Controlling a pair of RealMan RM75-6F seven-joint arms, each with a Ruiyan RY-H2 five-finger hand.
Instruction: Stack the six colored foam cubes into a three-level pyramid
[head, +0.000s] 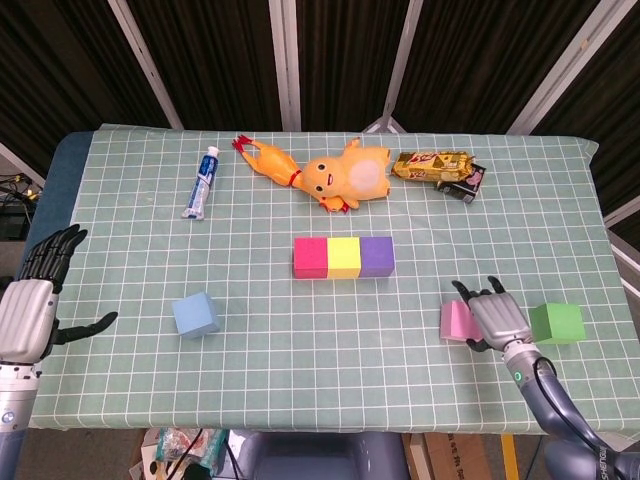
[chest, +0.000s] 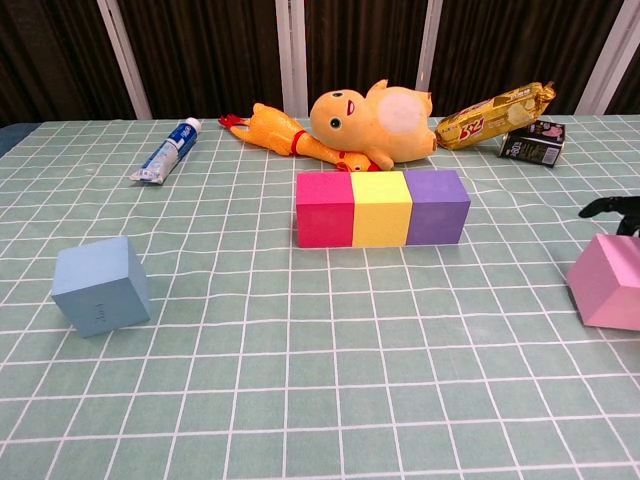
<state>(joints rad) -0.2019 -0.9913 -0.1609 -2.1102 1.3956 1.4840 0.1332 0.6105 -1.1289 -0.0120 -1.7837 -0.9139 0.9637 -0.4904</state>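
Head view: checked green surface (head: 300, 380); magenta, yellow and purple foam cubes (head: 344, 257) in a centre row; right hand (head: 497, 317), fingers around the pink foam cube (head: 456, 320); left hand (head: 30, 305) spread, empty.

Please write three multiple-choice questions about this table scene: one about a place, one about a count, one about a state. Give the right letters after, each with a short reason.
1. Where does the blue cube stand?
A. on the row of cubes
B. alone on the robot's left part of the table
C. beside the green cube

2. How many cubes form the row in the middle?
A. two
B. three
C. four

3. What is the state of the left hand?
A. open, holding nothing
B. holding the blue cube
C. pressing on the toothpaste tube

Answers: 1 B, it sits apart from all other cubes. 2 B, the magenta cube, yellow cube and purple cube touch side by side. 3 A, its fingers are spread at the table edge.
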